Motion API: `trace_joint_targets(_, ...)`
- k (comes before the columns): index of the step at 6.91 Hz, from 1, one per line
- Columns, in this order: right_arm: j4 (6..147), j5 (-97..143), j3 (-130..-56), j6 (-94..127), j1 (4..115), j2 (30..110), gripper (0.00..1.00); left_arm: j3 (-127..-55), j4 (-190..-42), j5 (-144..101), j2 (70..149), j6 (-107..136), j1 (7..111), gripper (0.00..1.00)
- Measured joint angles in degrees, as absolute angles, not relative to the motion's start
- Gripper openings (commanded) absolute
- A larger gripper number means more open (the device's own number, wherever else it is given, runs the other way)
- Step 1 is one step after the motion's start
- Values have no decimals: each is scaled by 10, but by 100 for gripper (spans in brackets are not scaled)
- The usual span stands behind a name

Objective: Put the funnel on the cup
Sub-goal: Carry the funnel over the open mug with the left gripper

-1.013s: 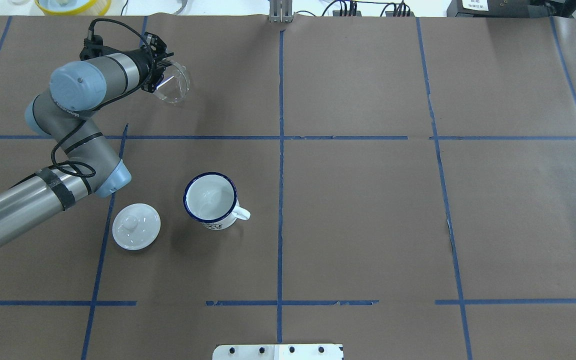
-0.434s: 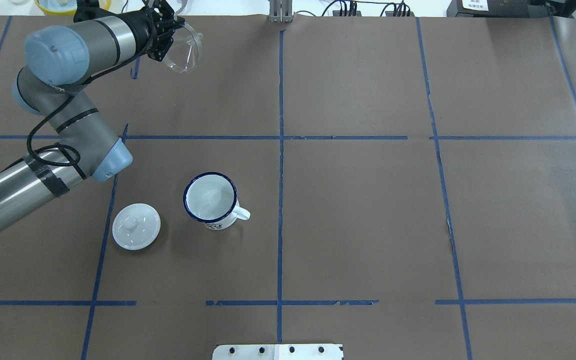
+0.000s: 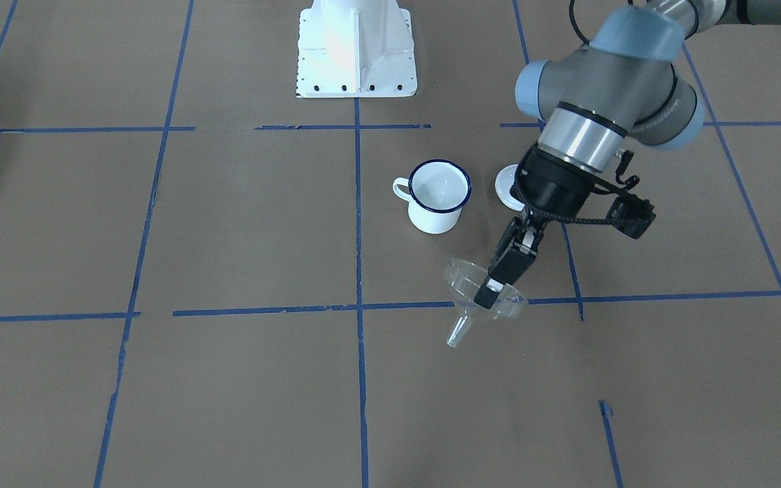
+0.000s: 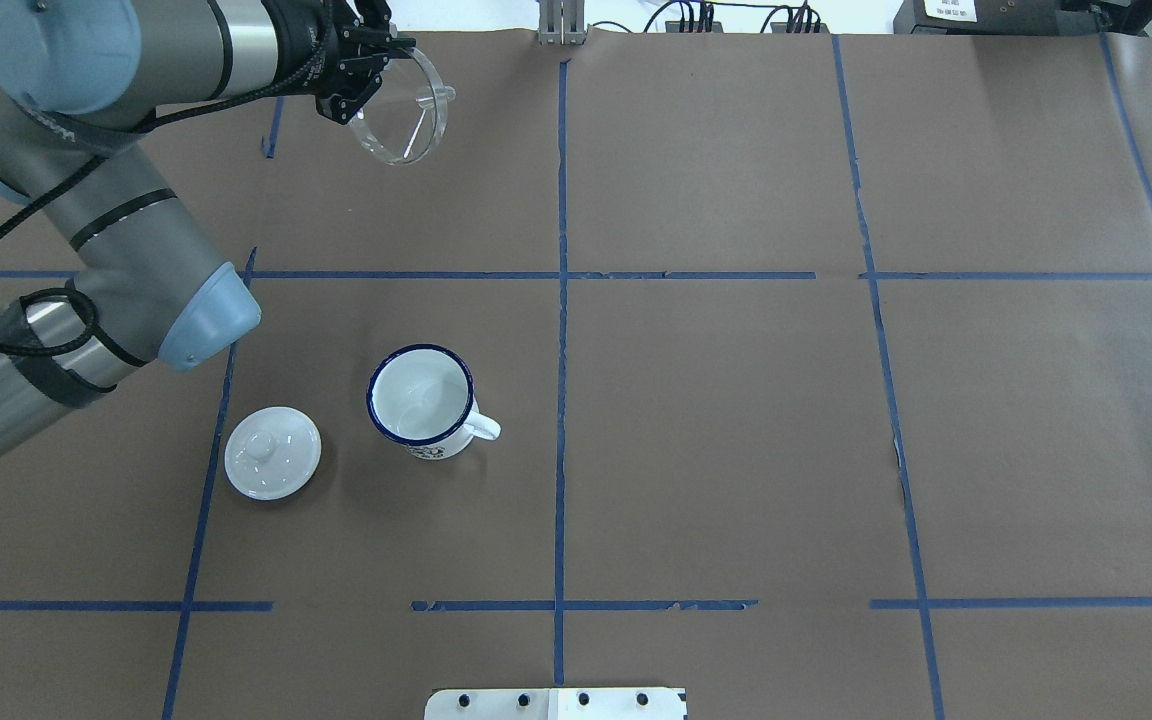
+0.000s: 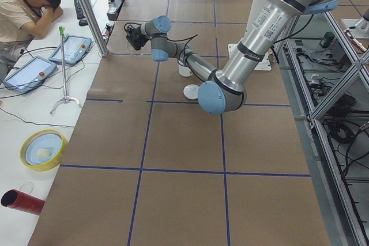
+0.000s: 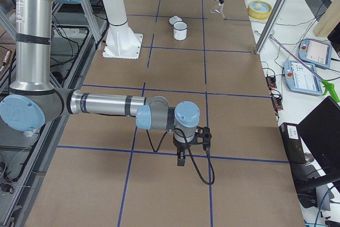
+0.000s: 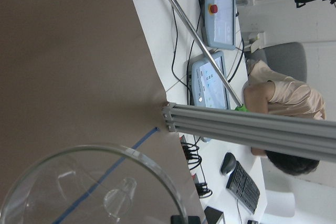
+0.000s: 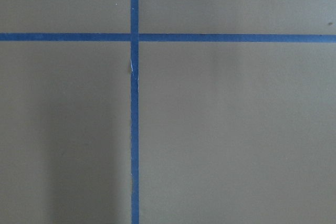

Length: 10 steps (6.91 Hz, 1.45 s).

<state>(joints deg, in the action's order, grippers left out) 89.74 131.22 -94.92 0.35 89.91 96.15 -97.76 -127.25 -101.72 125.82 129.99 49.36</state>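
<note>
The clear funnel (image 4: 406, 105) hangs tilted in the air, pinched at its rim by my left gripper (image 4: 361, 75), which is shut on it. In the front-facing view the funnel (image 3: 475, 298) has its spout pointing down and sideways, with the gripper (image 3: 492, 293) on its rim. The funnel's rim fills the bottom of the left wrist view (image 7: 94, 187). The white cup (image 4: 421, 397) with a dark blue rim stands upright and empty, well nearer the robot than the funnel. My right gripper (image 6: 181, 158) shows only in the exterior right view, low over the table; I cannot tell if it is open.
A round white knobbed lid (image 4: 273, 452) lies on the table just left of the cup. Brown paper with blue tape lines (image 4: 561, 275) covers the table. The white robot base plate (image 3: 355, 47) is at the near table edge. An aluminium post (image 7: 236, 129) stands at the far table edge.
My left arm has risen and swung the funnel to the right along the far edge of the table. The cup and lid have not moved.
</note>
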Motion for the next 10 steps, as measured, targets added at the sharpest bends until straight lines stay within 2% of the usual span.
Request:
trace_joint_targets(2, 897, 1312, -949, 4, 899, 962, 100, -1096, -1079, -1078, 1275, 1254, 491, 0)
trace_joint_targets(4, 897, 1312, -949, 4, 899, 962, 100, -1144, -860, -1133, 1321, 1134, 469, 0)
trace_joint_targets(6, 897, 1312, -949, 4, 899, 962, 100, -1140, -695, -1146, 1353, 999, 430, 0)
trace_joint_targets(9, 897, 1312, -949, 4, 899, 962, 100, -1028, -647, -1148, 1386, 904, 395, 0)
trace_joint_targets(10, 897, 1312, -949, 4, 899, 962, 100, -1015, -649, -1148, 1387, 898, 382, 0)
